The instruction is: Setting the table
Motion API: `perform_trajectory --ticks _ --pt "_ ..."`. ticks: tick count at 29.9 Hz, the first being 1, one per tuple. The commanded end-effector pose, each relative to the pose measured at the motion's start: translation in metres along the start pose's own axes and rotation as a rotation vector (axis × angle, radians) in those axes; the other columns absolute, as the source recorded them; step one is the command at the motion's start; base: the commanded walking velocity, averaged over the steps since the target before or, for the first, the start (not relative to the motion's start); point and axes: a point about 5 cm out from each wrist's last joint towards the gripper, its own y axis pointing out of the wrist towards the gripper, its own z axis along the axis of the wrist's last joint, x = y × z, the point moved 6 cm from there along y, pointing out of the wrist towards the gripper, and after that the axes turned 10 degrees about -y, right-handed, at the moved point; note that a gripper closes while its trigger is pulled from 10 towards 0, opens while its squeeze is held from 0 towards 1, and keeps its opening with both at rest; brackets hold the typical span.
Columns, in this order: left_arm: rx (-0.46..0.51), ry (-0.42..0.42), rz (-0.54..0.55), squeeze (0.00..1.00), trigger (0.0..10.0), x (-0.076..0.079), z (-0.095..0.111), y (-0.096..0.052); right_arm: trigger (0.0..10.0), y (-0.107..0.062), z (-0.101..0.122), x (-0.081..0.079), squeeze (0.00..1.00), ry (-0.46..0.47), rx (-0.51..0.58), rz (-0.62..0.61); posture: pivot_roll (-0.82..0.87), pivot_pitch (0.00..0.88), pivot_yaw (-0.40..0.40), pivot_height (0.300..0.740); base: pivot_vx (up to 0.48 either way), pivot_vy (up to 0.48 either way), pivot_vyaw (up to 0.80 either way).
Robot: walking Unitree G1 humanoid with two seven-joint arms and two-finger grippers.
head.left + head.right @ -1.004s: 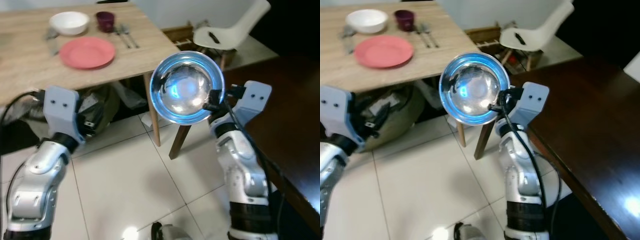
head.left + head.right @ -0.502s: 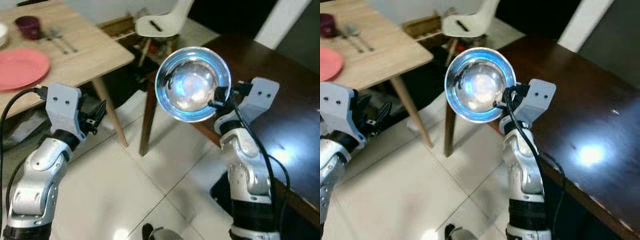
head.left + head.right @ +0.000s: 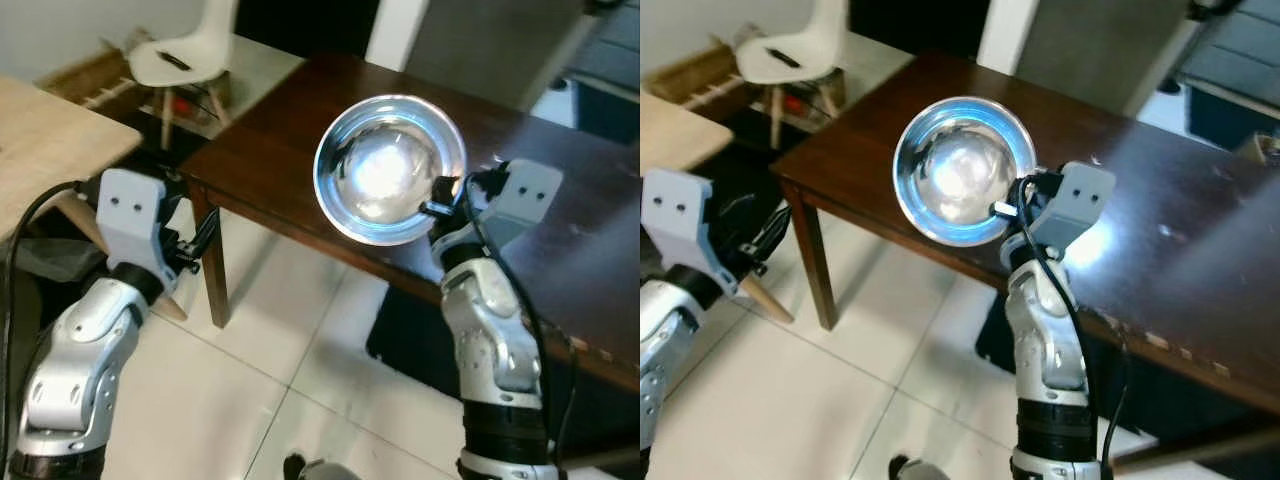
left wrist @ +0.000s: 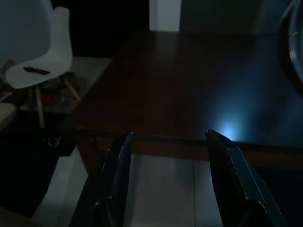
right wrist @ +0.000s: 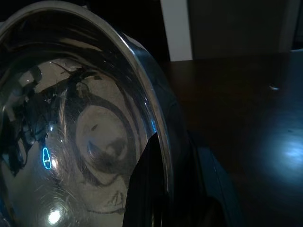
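Bowl: we see a shiny steel bowl held up in the air, tipped on edge so its hollow faces the head camera; it hangs over the near edge of the dark tabletop and touches nothing but the right gripper.

Right gripper: our right gripper grips the bowl by its rim at the side nearest the arm; in the right wrist view one black finger lies inside the bowl against the rim, the other behind the wall, so the jaws are clamped narrow on the thin metal.

Left gripper: our left gripper is raised at chest height off to the left, well apart from the bowl; its jaws stand wide with nothing between the two fingers, and they point toward the dark tabletop's near edge.

Dark tabletop: brown, glossy, with a bright patch of reflected light near the right wrist housing; one of its legs stands on the tiled floor.

Light tabletop: a corner of a pale wooden tabletop shows at the far left, behind our left arm.

Chair: a white moulded chair stands beyond the dark tabletop's far left corner, with a small dark object lying on its seat; we cannot tell what that object is.
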Motion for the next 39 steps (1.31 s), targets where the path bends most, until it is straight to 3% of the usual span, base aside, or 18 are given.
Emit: perform_trajectory --ticks 1,3,6,9,15,22,31,39 --pt "-0.008 0.015 0.001 0.00 10.0 0.002 -0.007 0.004 10.0 0.000 0.000 0.006 0.00 -0.031 -0.006 0.018 -0.05 0.046 -0.039 0.740 0.000 0.000 -0.80" --pt "-0.003 0.028 0.008 0.00 10.0 0.002 -0.007 0.005 10.0 -0.001 -0.001 0.006 0.00 -0.046 -0.016 0.035 -0.05 0.046 -0.039 0.740 0.000 0.000 -0.80" --pt "0.027 0.130 0.013 0.00 10.0 0.007 -0.006 0.016 10.0 -0.009 -0.015 0.001 0.00 -0.121 -0.083 0.132 -0.07 0.040 -0.021 0.740 0.000 0.000 -0.80" --pt "0.046 0.163 -0.002 0.00 10.0 0.012 -0.004 0.025 10.0 -0.019 -0.031 -0.003 0.00 -0.113 -0.170 0.199 -0.08 0.035 0.002 0.740 0.000 0.000 -0.80" --pt "0.070 0.140 -0.033 0.00 10.0 0.021 0.003 0.044 10.0 -0.038 -0.050 -0.004 0.00 -0.051 -0.268 0.240 -0.11 0.034 0.025 0.740 0.000 0.000 -0.80" --pt "0.079 0.127 -0.018 0.00 10.0 0.024 0.001 0.049 10.0 -0.038 -0.058 -0.008 0.00 -0.021 -0.282 0.229 -0.11 0.028 0.016 0.740 0.000 0.000 -0.46" --pt "0.065 0.140 0.074 0.00 10.0 0.008 -0.009 0.047 10.0 -0.024 -0.034 -0.015 0.00 -0.018 -0.187 0.260 -0.09 0.029 -0.006 0.740 0.317 0.000 0.00" --pt "0.082 0.161 0.210 0.00 10.0 -0.022 -0.003 0.032 10.0 -0.013 -0.030 -0.024 0.00 0.003 -0.155 0.272 -0.03 0.027 -0.043 0.740 0.406 0.000 0.00"
